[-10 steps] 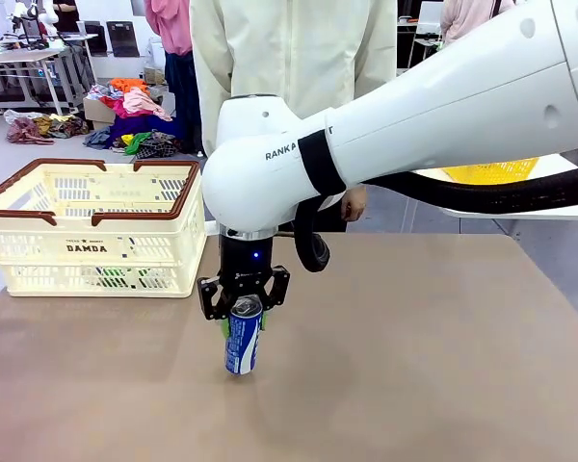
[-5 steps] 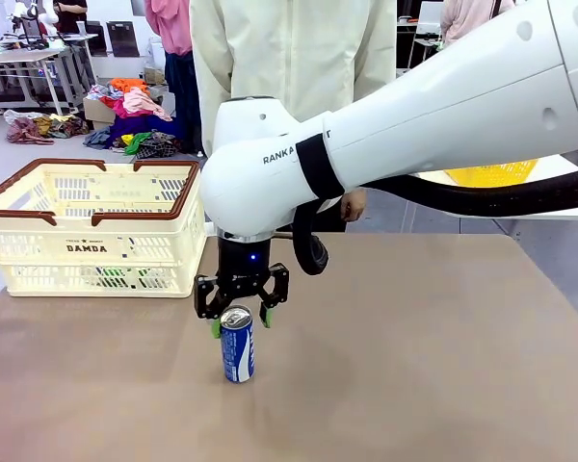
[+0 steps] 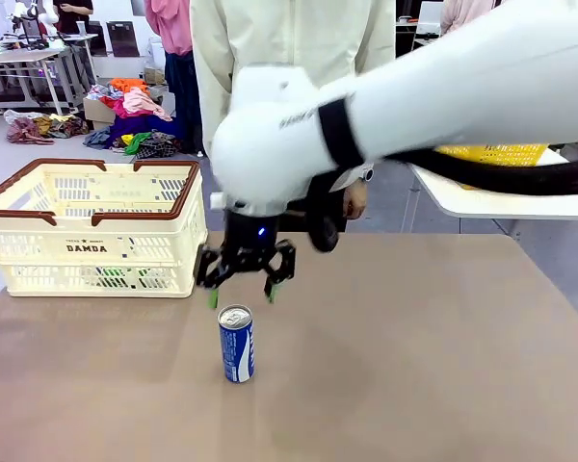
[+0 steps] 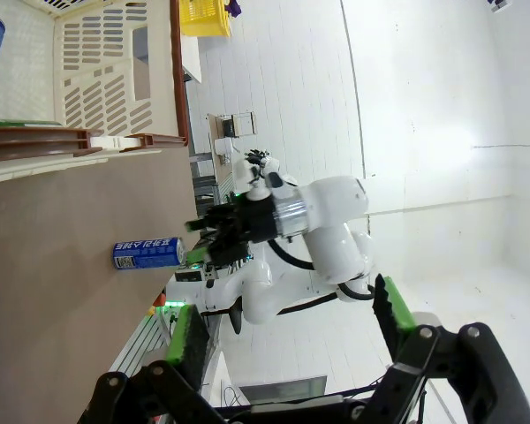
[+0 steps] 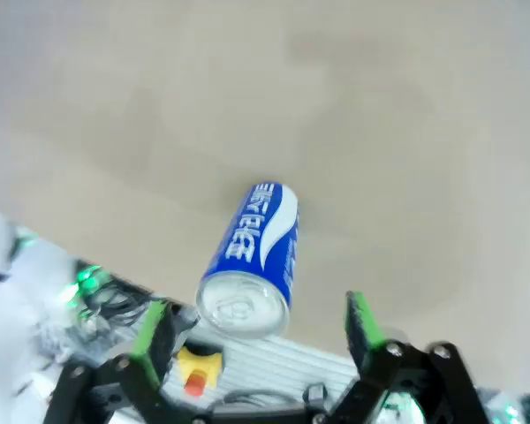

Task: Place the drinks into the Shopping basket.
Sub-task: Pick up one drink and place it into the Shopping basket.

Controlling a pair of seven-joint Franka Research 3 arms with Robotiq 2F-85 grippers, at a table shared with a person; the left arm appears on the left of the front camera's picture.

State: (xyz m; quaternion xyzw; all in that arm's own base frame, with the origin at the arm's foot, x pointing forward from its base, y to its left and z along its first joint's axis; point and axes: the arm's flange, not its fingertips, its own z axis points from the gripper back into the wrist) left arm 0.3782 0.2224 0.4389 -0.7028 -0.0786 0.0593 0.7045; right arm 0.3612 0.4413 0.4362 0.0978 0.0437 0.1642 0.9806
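Hovering just above the upright blue-and-white can (image 3: 237, 344), the right gripper (image 3: 241, 294) has its jaws wide apart, gripping nothing; the can stands on the table (image 3: 414, 366), the Shopping basket (image 3: 39, 252) at its ten o'clock.

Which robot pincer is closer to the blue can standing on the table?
The right one. The right pincer hangs open just above the blue can. The left pincer, also open, is held well away from the can, which looks small from there.
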